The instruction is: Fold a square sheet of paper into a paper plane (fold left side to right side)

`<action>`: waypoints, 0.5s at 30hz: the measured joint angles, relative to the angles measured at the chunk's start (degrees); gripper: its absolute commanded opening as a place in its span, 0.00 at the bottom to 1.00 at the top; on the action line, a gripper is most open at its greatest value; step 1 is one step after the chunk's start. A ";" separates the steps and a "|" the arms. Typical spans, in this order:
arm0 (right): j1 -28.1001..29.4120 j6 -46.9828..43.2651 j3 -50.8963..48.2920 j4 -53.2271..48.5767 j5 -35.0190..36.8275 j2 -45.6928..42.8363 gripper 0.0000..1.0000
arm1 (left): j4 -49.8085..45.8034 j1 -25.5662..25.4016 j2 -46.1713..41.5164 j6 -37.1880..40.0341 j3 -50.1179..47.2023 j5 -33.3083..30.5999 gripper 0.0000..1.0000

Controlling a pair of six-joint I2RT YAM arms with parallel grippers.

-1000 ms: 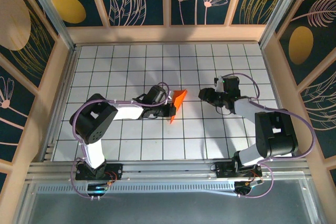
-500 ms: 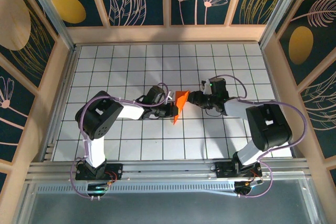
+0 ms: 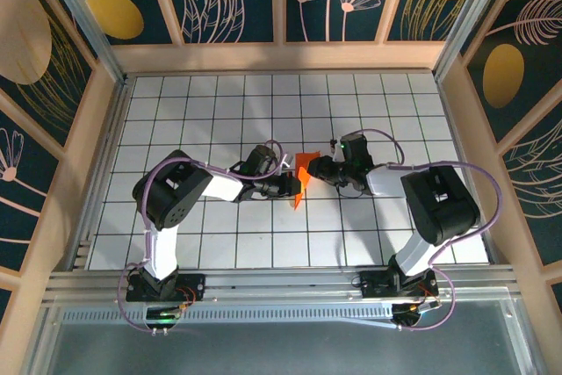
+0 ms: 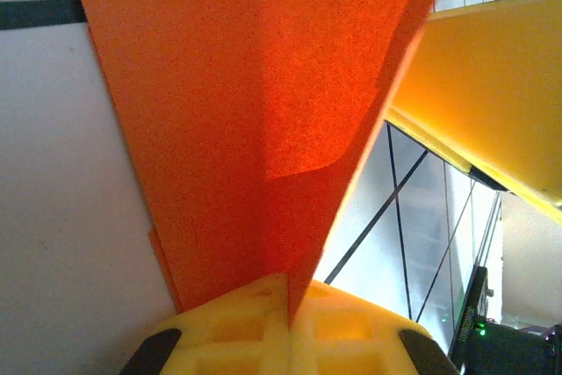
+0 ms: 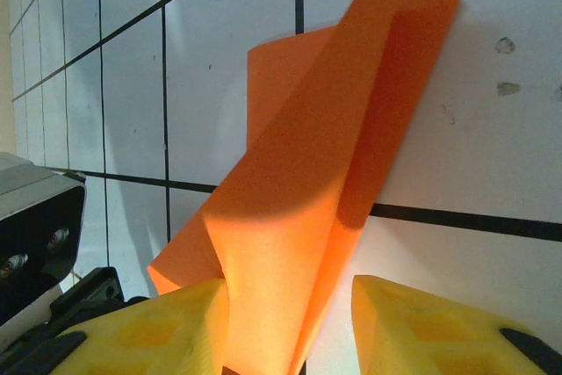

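Paper, orange and creased to a wedge, is seen over the gridded table, between left gripper and right gripper. At the left wrist, the paper is clamped by yellow pads. At the right wrist, fingers are spread around it.

One folded orange sheet of paper; two grippers, the left gripper and the right gripper; one gridded table.

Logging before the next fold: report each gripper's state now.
Left gripper: closed on the creased bright orange paper sheet.
Right gripper: open around that sheet.
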 measured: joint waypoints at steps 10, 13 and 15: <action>0.48 1.07 0.66 1.53 0.26 1.81 0.40 | 2.43 0.00 0.66 -1.09 -0.39 1.11 0.00; 0.57 1.09 0.66 1.62 0.26 2.16 0.40 | 2.60 0.00 0.94 -1.11 -0.42 1.20 0.00; 0.61 1.09 0.79 1.64 0.26 2.58 0.40 | 2.78 0.00 0.96 -1.20 -0.44 1.22 0.00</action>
